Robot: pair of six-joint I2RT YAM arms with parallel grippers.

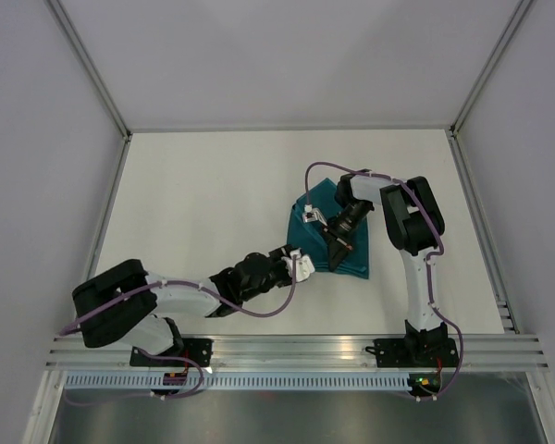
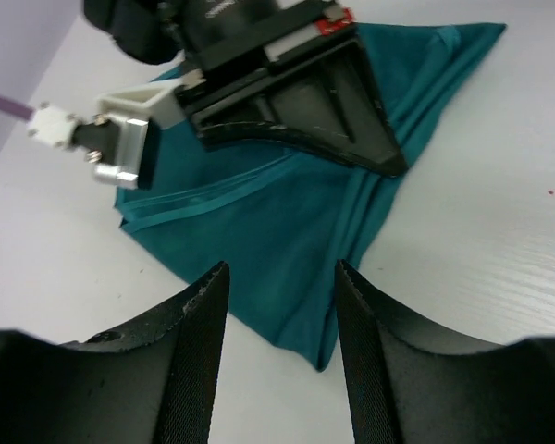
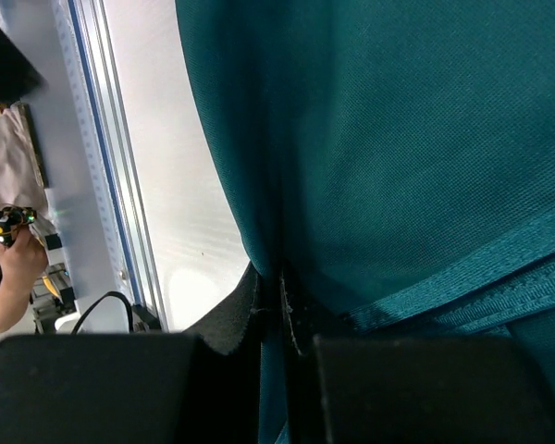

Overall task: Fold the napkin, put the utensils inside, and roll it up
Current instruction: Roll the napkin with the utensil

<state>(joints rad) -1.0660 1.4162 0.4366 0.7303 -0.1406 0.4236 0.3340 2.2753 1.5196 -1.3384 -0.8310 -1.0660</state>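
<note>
Working on the fold step, by the look of it. Pinching a ridge of the napkin (image 1: 359,257) in the right jaws, shut tight on the cloth, with teal cloth spreading out past the tips and to both sides of them. Holding the left jaws apart well above the worktop (image 1: 213,203), gripping nothing. Looking past the left jaws at the near corner of the napkin, lying just ahead of the tips and well below them, with the right jaws further ahead, on top of the cloth. Seeing no forks or spoons anywhere in these views.

For doing this step well, probably:

- Bringing the left jaws down onto the loose corner just ahead of them.
- Taking all the layers at the hemmed edge, not only the top one.
- Closing gently but all the way, to stop the thin cloth slipping out.
- Keeping the right jaws pinched, to stop the napkin sliding on the smooth worktop.
- Lifting low and slow, and laying edge on edge for a neat, flat fold.
- Watching out for bunching beside the right jaws.
- Watching out for the two arms bumping, being so near each other.
</note>
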